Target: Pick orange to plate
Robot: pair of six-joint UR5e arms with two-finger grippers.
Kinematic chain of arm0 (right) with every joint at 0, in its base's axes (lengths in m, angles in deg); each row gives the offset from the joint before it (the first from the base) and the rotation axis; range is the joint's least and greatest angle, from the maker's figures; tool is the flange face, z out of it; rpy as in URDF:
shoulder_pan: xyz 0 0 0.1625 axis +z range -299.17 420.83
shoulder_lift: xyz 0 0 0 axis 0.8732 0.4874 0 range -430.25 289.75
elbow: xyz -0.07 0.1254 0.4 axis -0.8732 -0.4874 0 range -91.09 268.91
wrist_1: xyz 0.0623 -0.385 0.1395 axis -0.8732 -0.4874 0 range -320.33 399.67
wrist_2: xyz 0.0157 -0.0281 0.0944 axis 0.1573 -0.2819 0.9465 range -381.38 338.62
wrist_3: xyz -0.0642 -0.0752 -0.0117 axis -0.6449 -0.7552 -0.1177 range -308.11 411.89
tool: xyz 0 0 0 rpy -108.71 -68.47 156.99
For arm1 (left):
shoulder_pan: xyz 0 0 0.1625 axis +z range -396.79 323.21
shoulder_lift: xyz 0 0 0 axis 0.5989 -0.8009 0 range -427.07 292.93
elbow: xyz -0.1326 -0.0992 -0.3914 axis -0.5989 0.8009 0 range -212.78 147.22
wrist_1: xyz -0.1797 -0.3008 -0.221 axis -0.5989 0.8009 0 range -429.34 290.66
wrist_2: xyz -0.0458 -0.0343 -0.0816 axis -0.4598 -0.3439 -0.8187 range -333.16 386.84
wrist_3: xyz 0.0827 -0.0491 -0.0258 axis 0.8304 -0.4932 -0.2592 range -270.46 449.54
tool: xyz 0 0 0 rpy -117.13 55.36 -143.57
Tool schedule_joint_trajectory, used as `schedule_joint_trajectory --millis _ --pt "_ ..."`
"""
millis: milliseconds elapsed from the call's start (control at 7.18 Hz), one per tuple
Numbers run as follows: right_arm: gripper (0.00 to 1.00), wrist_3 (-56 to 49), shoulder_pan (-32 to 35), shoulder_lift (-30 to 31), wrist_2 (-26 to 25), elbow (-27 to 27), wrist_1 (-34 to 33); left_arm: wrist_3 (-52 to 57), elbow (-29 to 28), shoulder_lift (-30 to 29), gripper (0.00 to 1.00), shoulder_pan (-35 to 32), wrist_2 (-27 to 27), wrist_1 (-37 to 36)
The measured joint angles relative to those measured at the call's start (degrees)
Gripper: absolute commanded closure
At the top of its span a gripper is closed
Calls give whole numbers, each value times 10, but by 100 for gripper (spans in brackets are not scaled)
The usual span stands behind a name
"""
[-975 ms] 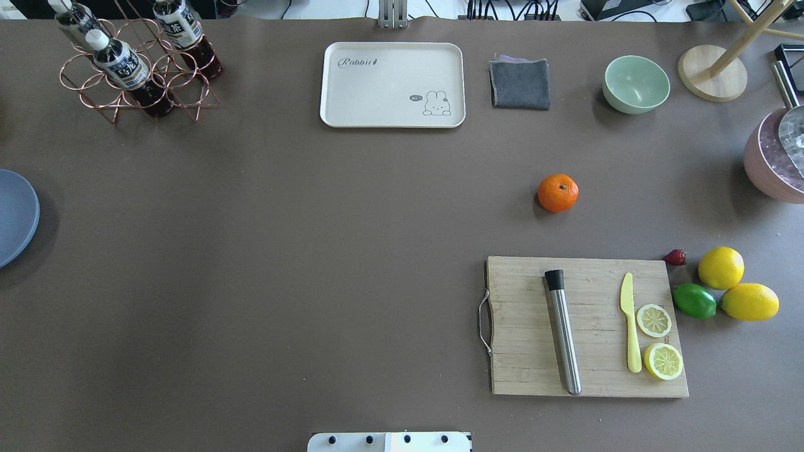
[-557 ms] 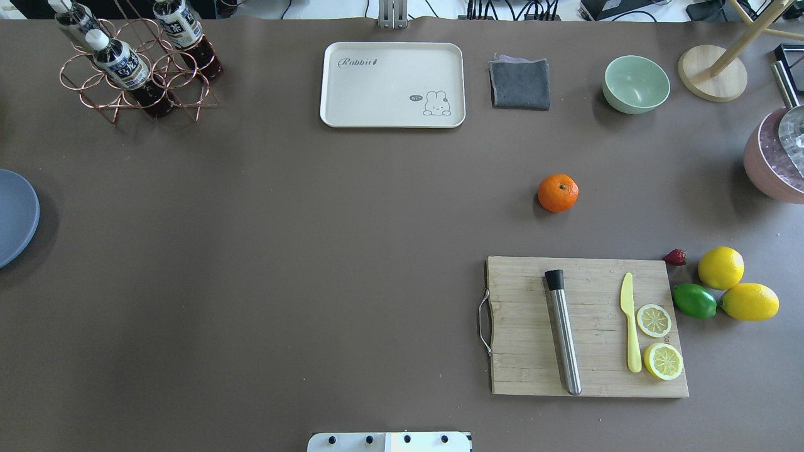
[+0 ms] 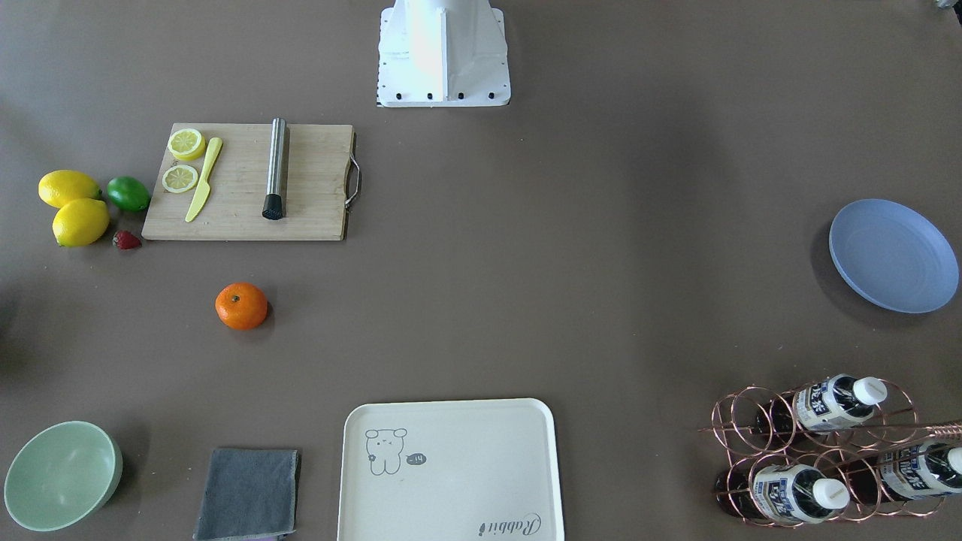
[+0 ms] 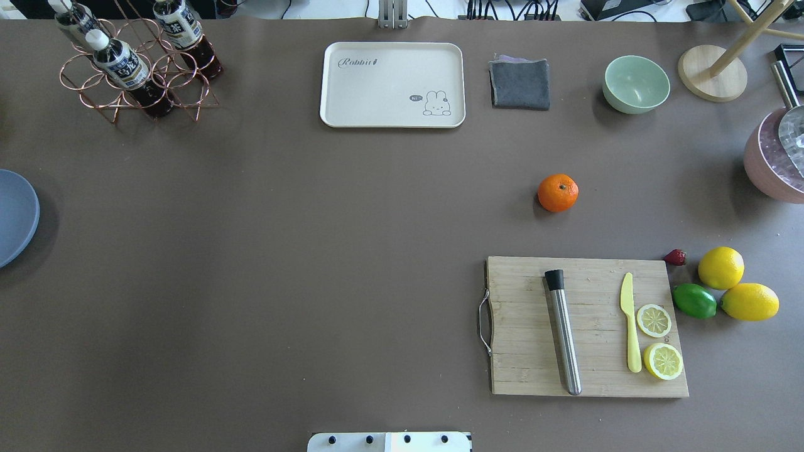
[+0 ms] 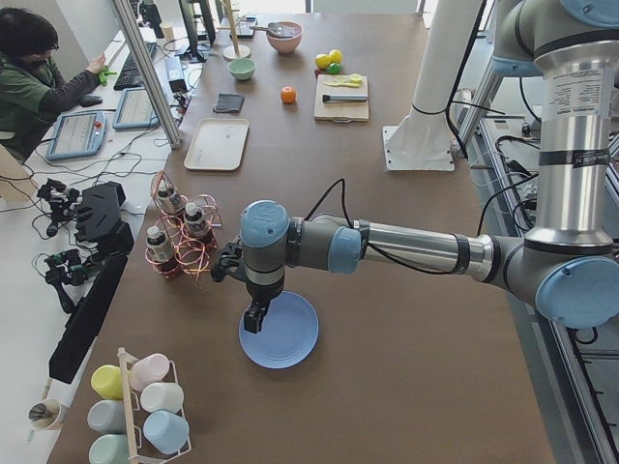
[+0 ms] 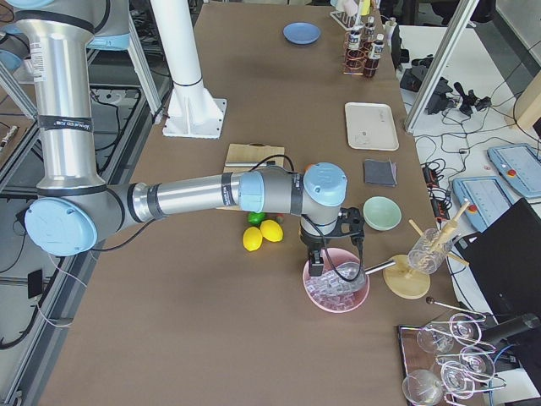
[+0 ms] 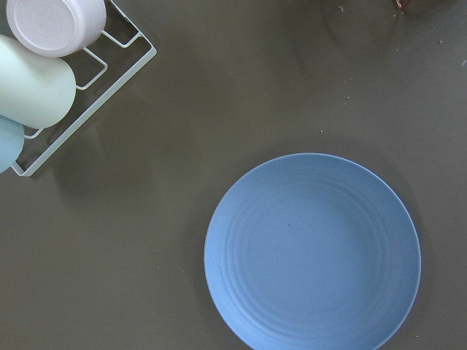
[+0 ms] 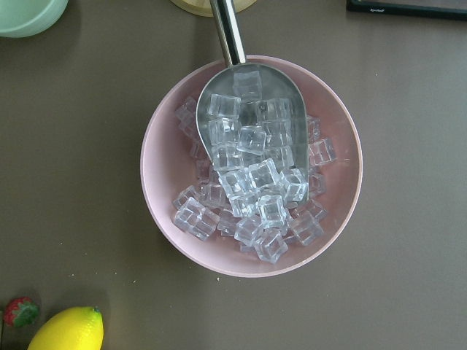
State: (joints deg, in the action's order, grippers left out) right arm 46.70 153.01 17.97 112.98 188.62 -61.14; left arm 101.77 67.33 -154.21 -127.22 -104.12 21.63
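Note:
The orange [image 4: 558, 193] sits alone on the brown table right of centre, beyond the cutting board; it also shows in the front view [image 3: 241, 306] and, small, at the far end [image 5: 287, 94]. The empty periwinkle plate [image 3: 893, 255] lies at the table's far left edge [image 4: 12, 216] and takes up the lower right of the left wrist view [image 7: 312, 251]. My left gripper [image 5: 253, 319] hangs high over the plate's [image 5: 280, 333] rim; I cannot tell whether it is open or shut. My right gripper [image 6: 315, 264] hovers above a pink bowl of ice, far from the orange, state unclear.
A wooden cutting board [image 4: 587, 326] holds a steel muddler, yellow knife and lemon slices. Two lemons [image 4: 721, 267], a lime [image 4: 695, 301] and a strawberry lie beside it. Pink ice bowl [image 8: 252, 166], green bowl [image 4: 635, 83], grey cloth [image 4: 520, 83], cream tray [image 4: 392, 85], bottle rack [image 4: 135, 63].

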Motion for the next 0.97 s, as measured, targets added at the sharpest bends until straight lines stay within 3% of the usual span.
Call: schedule_joint_trajectory --millis 975 --pt "0 0 0 2 0 11 0 1 -3 -2 2 0 0 1"
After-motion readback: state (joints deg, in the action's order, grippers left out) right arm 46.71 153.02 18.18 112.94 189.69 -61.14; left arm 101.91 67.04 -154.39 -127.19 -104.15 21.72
